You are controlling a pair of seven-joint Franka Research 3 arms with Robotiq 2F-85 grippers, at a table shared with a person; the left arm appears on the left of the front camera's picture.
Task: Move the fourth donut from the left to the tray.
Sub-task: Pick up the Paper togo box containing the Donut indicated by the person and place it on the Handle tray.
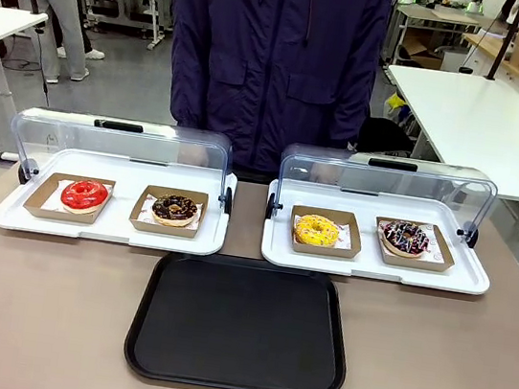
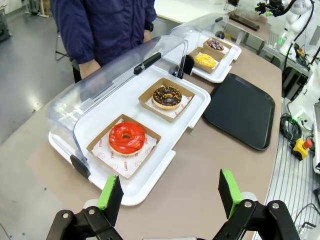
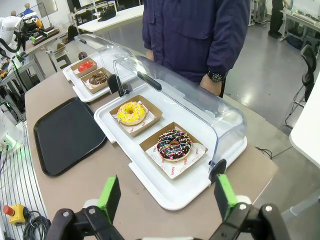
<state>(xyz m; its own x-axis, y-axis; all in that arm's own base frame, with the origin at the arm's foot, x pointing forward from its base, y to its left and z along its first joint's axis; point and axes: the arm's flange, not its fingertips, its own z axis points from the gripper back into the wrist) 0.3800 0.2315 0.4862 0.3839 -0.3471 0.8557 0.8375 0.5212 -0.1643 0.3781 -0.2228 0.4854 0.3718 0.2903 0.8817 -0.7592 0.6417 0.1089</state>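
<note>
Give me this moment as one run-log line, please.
stage: not started | fourth donut: untouched, in right white tray | black tray: near middle of table | left gripper: open | right gripper: open

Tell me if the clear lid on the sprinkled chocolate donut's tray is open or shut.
Open. The clear lid stands swung back behind the white tray, leaving the fourth donut uncovered.

The fingers (image 2: 112, 197) are black with green pads and silver joint screws.
</note>
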